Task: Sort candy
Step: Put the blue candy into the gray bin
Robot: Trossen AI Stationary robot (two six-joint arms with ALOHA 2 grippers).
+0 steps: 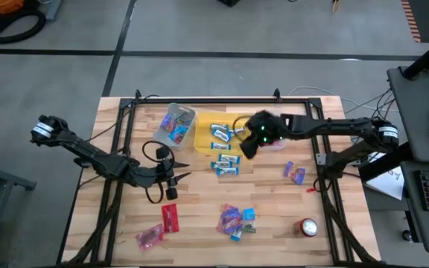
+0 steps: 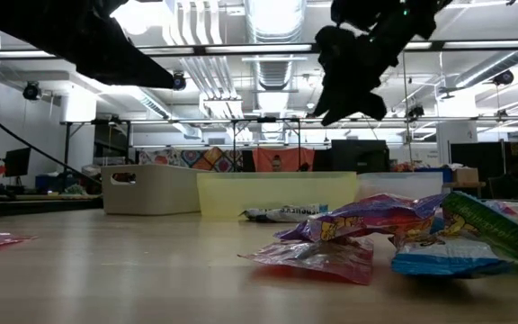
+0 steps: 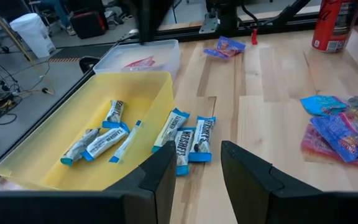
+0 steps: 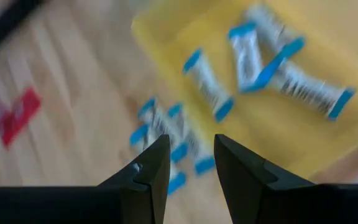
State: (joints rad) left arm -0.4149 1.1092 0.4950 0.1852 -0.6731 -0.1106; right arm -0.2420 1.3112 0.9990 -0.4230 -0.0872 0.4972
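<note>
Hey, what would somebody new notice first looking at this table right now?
Probably the yellow bin at the table's far middle, with blue-and-white candies inside and more spilled on the wood beside it. The right gripper hovers above that spill, empty, and a red can stands at the near right.

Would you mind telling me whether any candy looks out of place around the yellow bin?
Yes: several blue-and-white candies lie on the table just outside the yellow bin, while matching ones sit inside it.
</note>
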